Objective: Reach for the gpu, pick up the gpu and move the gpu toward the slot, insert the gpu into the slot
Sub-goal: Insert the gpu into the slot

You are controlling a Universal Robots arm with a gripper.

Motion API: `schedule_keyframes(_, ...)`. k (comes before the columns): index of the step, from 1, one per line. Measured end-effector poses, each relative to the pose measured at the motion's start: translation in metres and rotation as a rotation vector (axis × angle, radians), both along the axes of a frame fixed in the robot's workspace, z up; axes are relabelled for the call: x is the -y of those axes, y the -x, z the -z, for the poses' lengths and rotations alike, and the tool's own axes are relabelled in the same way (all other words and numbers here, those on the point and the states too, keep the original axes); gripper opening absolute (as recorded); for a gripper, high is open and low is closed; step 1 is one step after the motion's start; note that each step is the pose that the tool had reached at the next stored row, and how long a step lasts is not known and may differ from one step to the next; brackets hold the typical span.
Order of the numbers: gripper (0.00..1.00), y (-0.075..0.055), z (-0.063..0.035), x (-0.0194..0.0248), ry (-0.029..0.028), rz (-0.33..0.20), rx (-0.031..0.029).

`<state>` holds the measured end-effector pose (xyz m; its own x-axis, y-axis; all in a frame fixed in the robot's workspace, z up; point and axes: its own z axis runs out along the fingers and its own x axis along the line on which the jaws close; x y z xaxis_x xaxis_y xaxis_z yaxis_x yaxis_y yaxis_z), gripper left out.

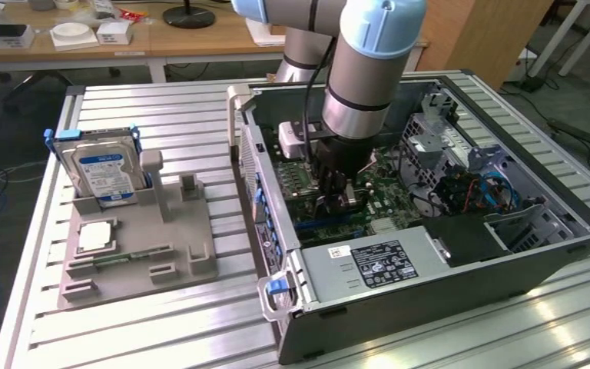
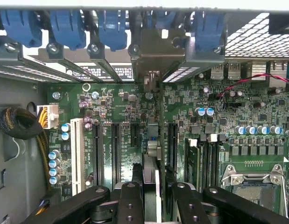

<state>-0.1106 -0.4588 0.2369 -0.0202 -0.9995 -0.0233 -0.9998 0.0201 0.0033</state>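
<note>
Inside the case [image 1: 541,254], claw [image 2: 151,175] apparently gripping gpu [image 2: 152,140]

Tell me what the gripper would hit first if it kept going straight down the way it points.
Probably the motherboard: the gripper holds the gpu edge-on over the expansion slots, though depth is unclear.

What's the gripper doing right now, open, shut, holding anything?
Gripper: shut on the gpu, held edge-on over the motherboard slots inside the computer case.
</note>
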Motion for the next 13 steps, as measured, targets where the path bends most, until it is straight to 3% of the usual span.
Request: schedule_keyframes(13,0.28,0.0002,0.0005,0.0005,0.0,0.004,0.0003)
